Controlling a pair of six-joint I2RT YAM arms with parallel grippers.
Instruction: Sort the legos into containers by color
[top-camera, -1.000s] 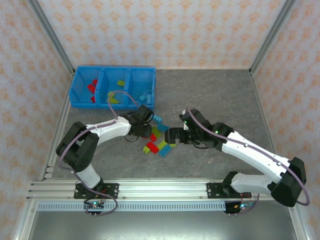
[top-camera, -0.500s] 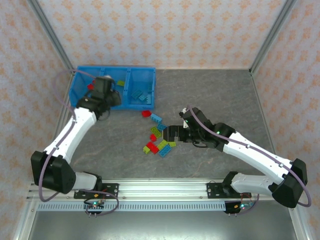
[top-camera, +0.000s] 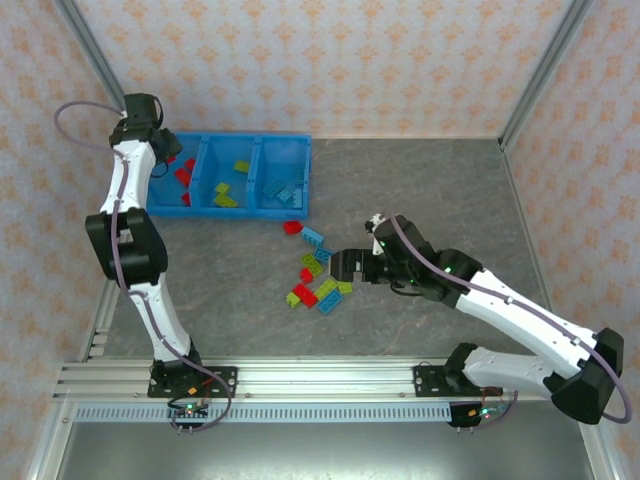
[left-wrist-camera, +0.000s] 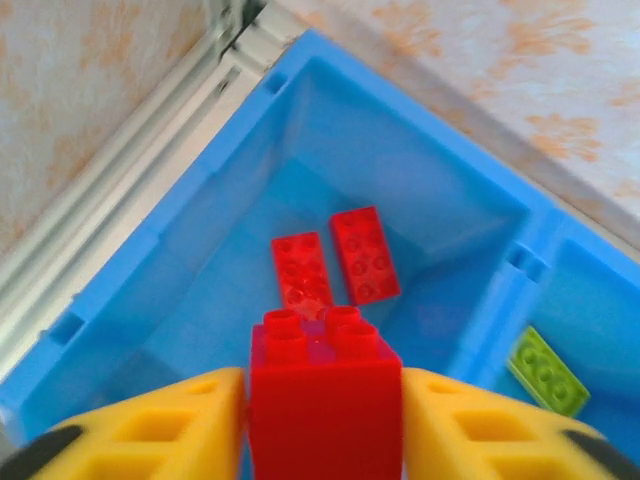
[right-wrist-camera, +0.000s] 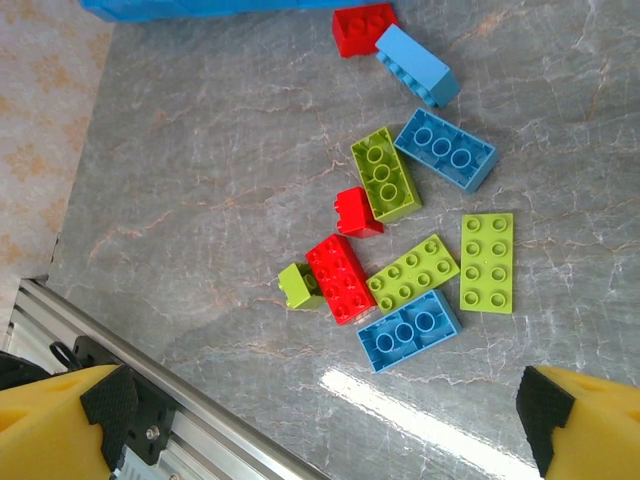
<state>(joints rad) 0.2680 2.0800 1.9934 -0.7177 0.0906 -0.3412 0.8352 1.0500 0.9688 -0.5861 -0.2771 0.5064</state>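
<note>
The blue tray (top-camera: 255, 210) stands at the back left, with red legos (top-camera: 183, 175) in its left compartment, lime ones (top-camera: 230, 190) in the middle and light blue ones (top-camera: 285, 190) in the right. My left gripper (top-camera: 163, 150) hangs over the left compartment. In the left wrist view its yellow fingers (left-wrist-camera: 150, 420) are shut on a red lego (left-wrist-camera: 322, 400), above two red bricks (left-wrist-camera: 335, 260) on the compartment floor. My right gripper (top-camera: 340, 268) stands open just right of the loose pile (top-camera: 318, 270). That pile holds red (right-wrist-camera: 341, 278), lime (right-wrist-camera: 487, 260) and light blue (right-wrist-camera: 408, 330) legos.
A red brick (top-camera: 292, 227) and a light blue one (top-camera: 314, 236) lie on the grey table between tray and pile. An aluminium rail (top-camera: 300, 378) runs along the near edge. Metal frame posts (top-camera: 100, 70) and patterned walls bound the table close behind the tray.
My left arm has swung from the pile up to the tray's left compartment, carrying the red lego. The right gripper has stayed open beside the pile.
</note>
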